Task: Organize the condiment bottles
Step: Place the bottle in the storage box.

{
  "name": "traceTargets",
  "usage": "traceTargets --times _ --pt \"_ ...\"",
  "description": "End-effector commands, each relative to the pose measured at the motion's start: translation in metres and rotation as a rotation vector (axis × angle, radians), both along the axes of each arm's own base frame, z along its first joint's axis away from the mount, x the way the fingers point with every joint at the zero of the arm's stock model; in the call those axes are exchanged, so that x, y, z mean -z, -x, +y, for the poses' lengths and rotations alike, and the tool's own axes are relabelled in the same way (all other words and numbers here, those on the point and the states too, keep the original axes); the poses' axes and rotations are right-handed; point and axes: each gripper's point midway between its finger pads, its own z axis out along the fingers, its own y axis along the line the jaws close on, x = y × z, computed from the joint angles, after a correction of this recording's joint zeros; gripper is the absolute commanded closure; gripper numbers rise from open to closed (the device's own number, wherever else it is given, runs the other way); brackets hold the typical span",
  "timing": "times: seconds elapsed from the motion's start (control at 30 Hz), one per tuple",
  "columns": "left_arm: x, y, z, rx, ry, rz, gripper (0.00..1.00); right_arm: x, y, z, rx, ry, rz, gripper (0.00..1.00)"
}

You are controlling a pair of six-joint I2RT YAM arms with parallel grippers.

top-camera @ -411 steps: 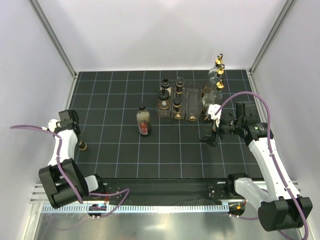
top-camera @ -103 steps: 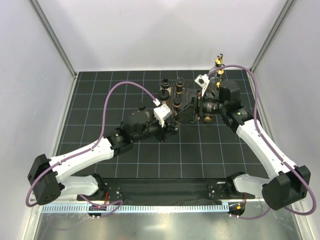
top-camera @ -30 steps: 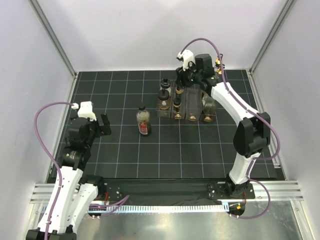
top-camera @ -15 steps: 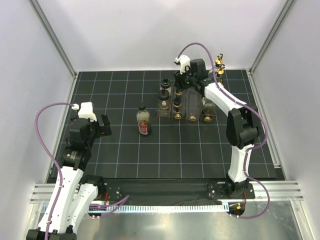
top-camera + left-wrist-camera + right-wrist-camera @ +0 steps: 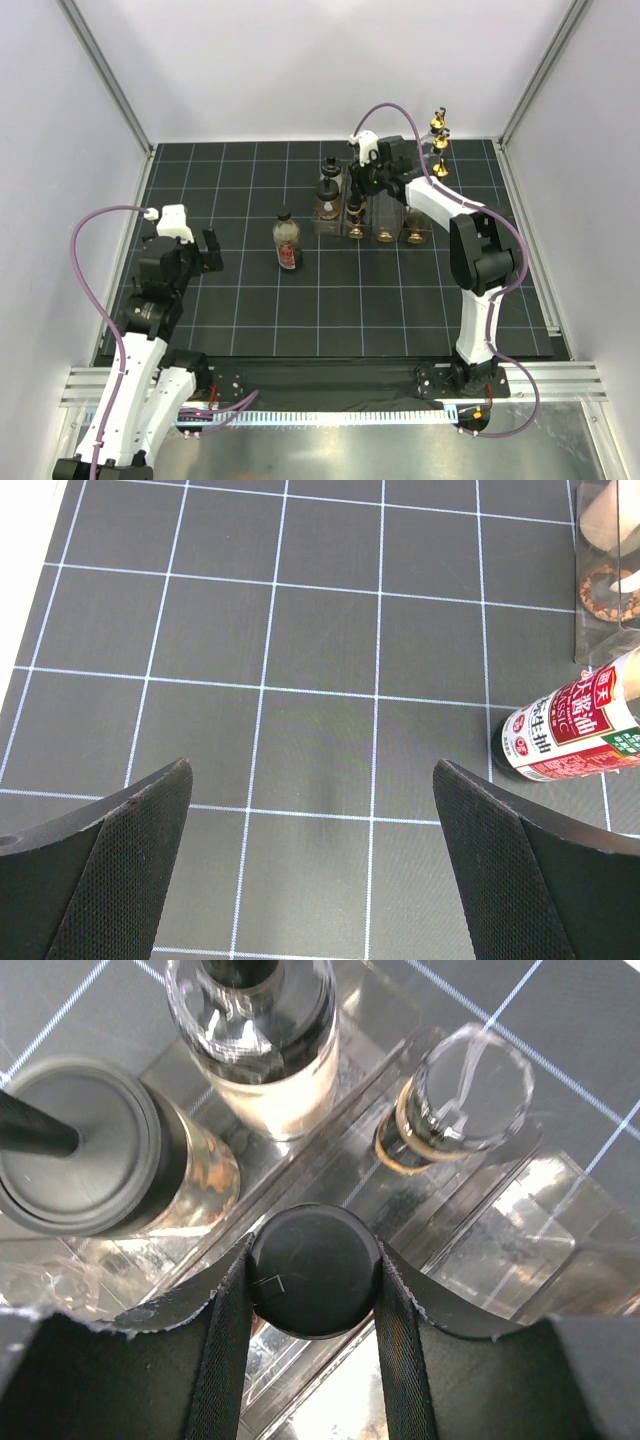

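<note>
Upper middle, rack: several condiment bottles already stand inside.
Left to do: red-labelled bottle stands alone on counter, centre; gold-spout bottles, upper right, already stand in the rack.
Right jaws: closed narrow on black-capped bottle, low in a rack compartment.
Left jaws: spread fully wide, holding nothing, touching nothing.
</note>
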Motion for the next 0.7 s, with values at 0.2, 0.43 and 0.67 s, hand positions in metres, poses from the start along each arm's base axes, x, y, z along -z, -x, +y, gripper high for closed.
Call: traceTargets --times 0.2,0.43,0.67 --pt "-0.010 -0.006 -0.002 0.012 0.004 -0.049 0.00 -0.004 -0.002 0.002 -0.015 -0.010 -0.050 0.58" --pt "-0.012 -0.006 -0.003 0.018 0.007 -0.054 0.00 -0.009 0.002 0.001 -0.022 -0.007 -0.054 0.41" --pt "-0.011 -0.006 -0.003 0.019 0.009 -0.053 0.00 -0.027 0.006 0.000 -0.019 -0.020 -0.081 0.29"
